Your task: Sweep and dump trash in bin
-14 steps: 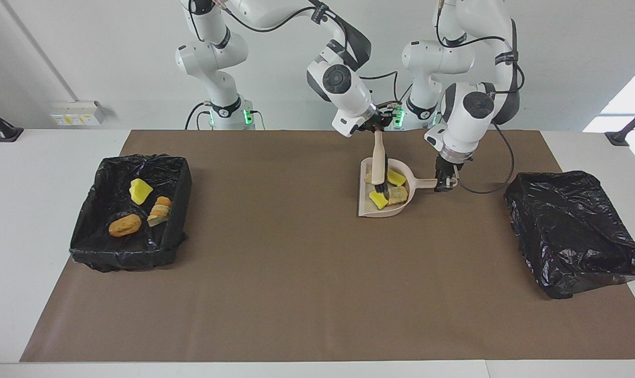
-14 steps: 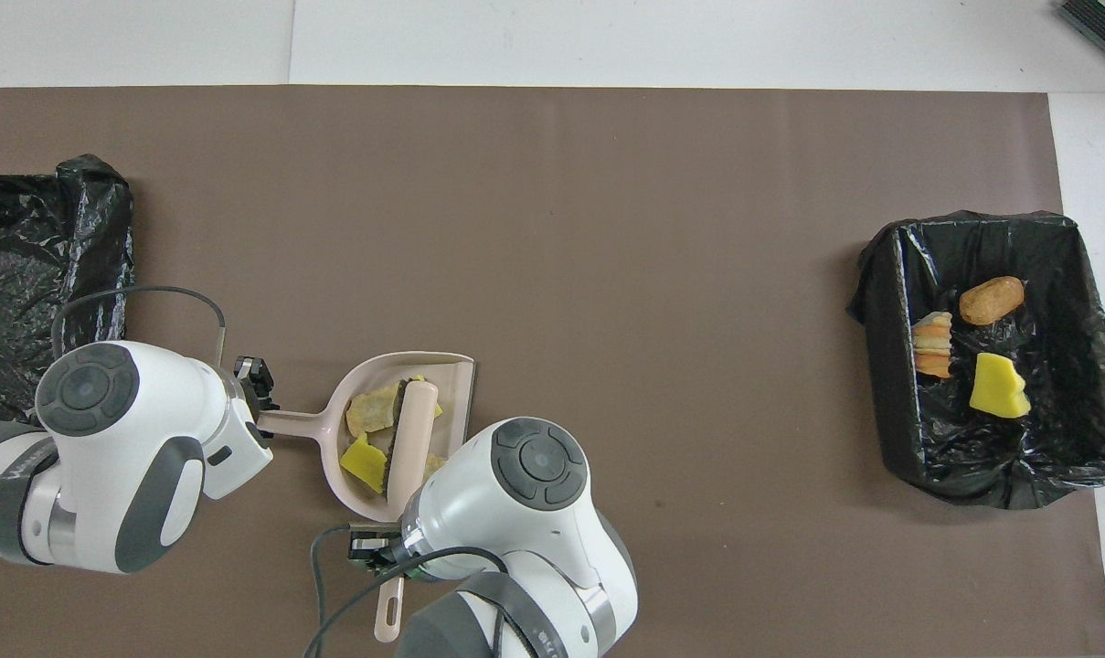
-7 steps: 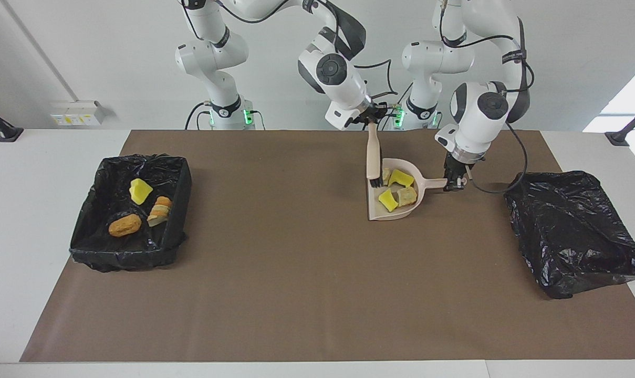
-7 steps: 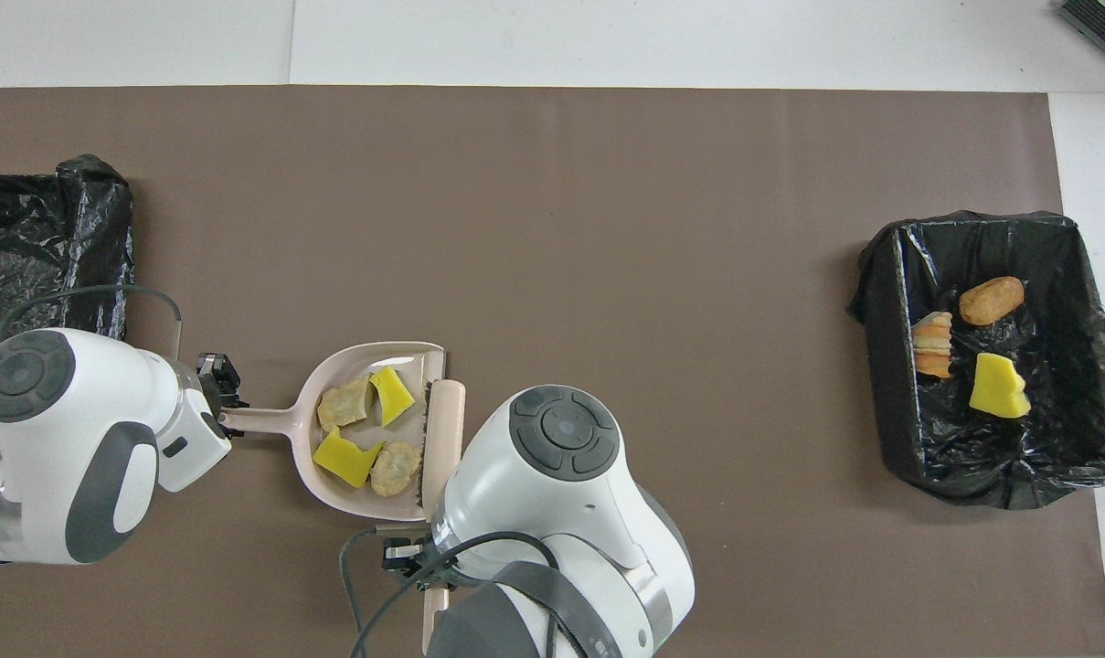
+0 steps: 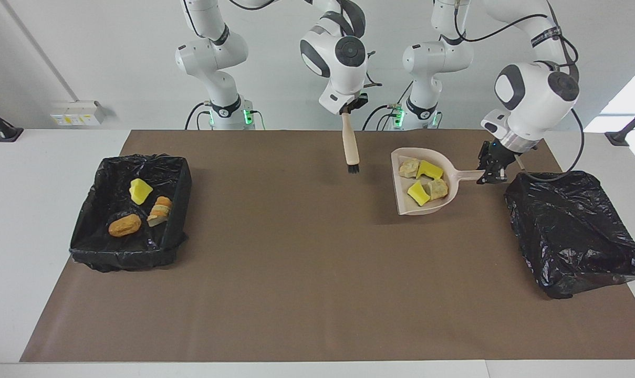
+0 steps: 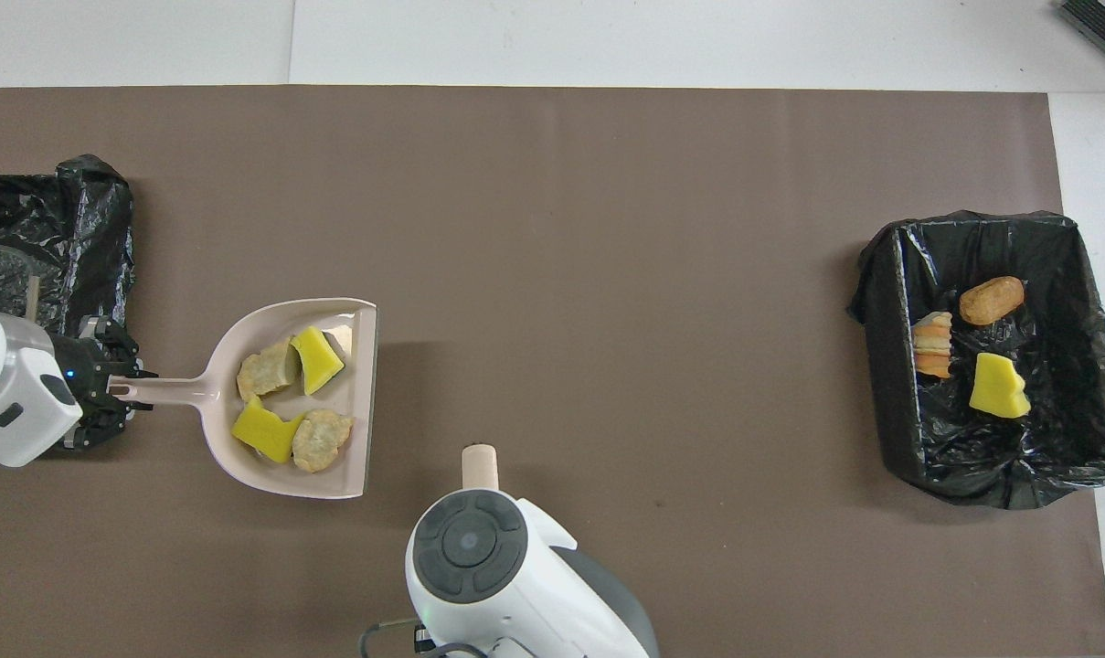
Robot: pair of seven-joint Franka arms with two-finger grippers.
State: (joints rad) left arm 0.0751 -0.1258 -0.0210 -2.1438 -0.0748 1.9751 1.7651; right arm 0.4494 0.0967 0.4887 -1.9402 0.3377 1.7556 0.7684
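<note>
Four scraps (image 5: 423,179): loose in the raised dustpan (image 5: 407,207), at 9 o'clock of the closed-looking bin (image 5: 572,231).
Left gripper (image 5: 491,170): clamped on the dustpan handle; tilting early risks spilling.
Right gripper (image 5: 347,110): grips the brush (image 5: 351,149), moving it away from the dustpan.
Open bin (image 5: 89,231): holds three scraps.

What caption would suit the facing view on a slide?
Left gripper lifts the dustpan of trash toward a black-lined bin; right gripper holds the brush.

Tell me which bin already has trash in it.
The open black-lined bin at the right arm's end holds three scraps; the other bin, beside the left gripper, shows none.
</note>
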